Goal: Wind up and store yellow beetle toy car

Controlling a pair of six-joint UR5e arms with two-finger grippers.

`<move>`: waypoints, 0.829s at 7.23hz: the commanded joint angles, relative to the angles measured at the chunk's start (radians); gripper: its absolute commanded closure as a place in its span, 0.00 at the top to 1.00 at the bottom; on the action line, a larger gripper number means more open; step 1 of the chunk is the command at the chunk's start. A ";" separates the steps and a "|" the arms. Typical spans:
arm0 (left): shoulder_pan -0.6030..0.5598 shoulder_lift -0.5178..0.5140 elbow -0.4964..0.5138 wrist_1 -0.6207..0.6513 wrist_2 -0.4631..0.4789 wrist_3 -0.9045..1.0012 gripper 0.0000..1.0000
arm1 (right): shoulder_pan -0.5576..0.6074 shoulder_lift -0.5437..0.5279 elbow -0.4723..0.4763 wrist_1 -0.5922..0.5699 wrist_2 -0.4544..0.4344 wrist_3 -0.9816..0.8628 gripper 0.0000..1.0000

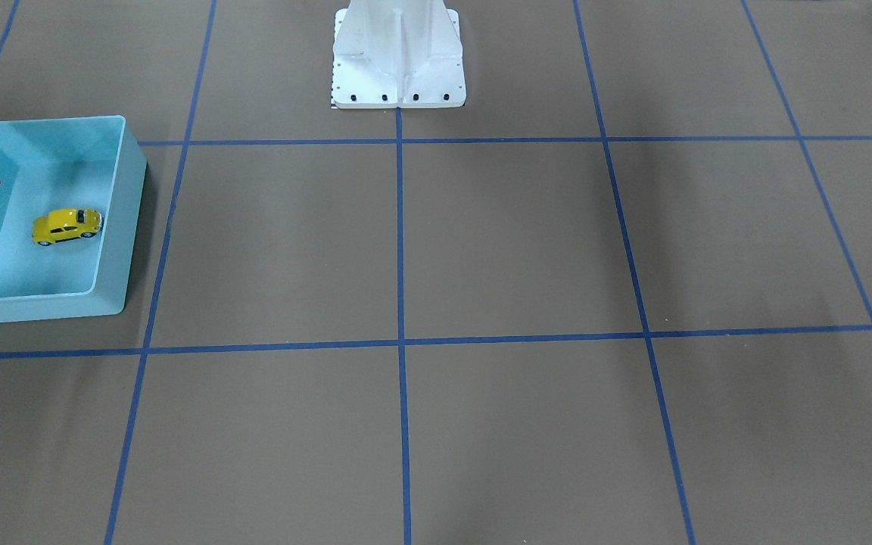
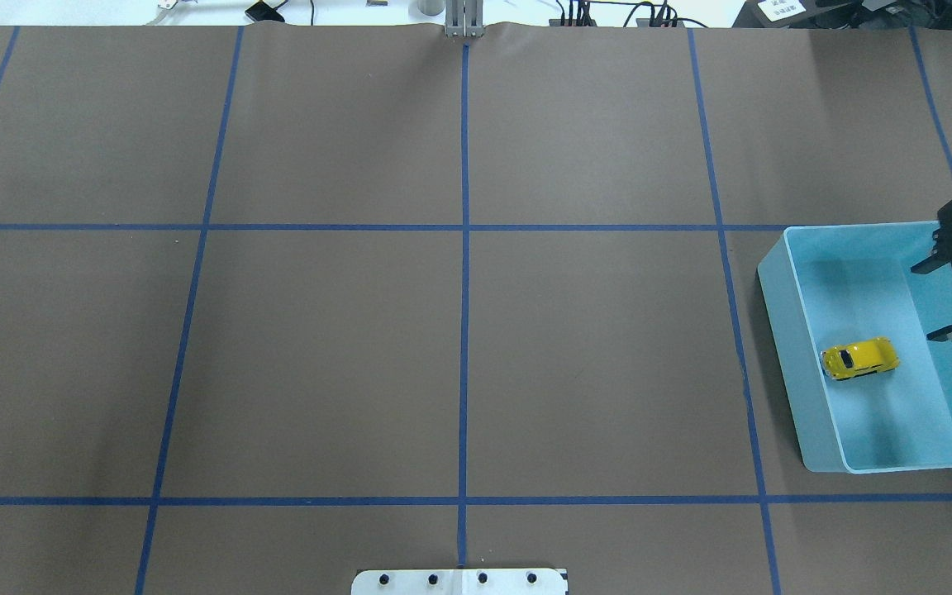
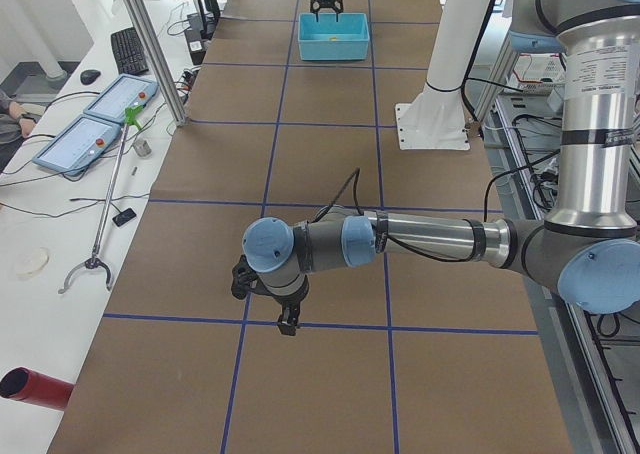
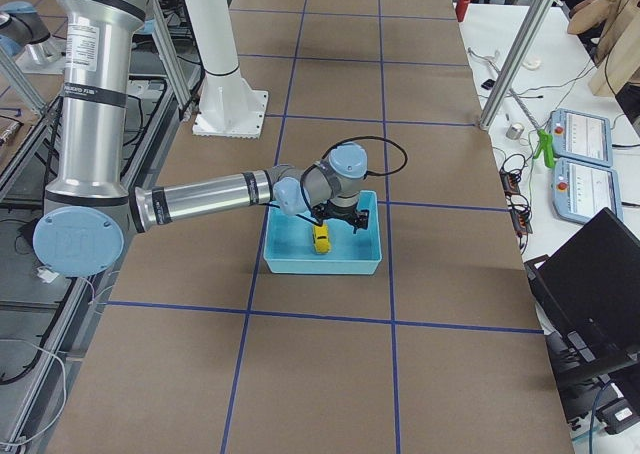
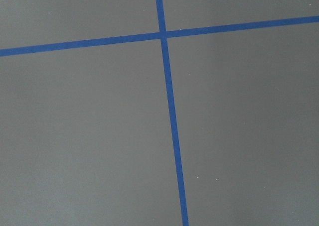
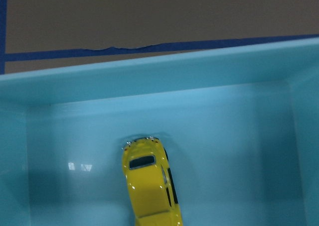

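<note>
Overhead exterior: my right gripper (image 2: 932, 300) hangs over the bin (image 2: 786, 347), its arm reaching in from the table's (image 2: 459, 347) right edge, jaws spread wide and holding nothing. The car (image 2: 859, 357) sits on its wheels on the bin floor, just beside the wall nearest the table's middle, apart from the fingers. Exterior left shows my left arm stretched low, left gripper (image 3: 268, 309) pointing down; I cannot tell whether it is open
</note>
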 commanded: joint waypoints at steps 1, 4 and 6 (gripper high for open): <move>0.002 -0.007 -0.002 -0.005 0.010 0.000 1.00 | 0.232 0.046 -0.008 -0.276 0.006 0.003 1.00; 0.002 -0.018 -0.008 -0.005 0.011 -0.003 1.00 | 0.439 0.047 -0.040 -0.605 -0.035 0.005 1.00; 0.003 -0.018 -0.028 -0.005 0.013 -0.003 1.00 | 0.461 0.052 -0.075 -0.627 -0.061 0.015 1.00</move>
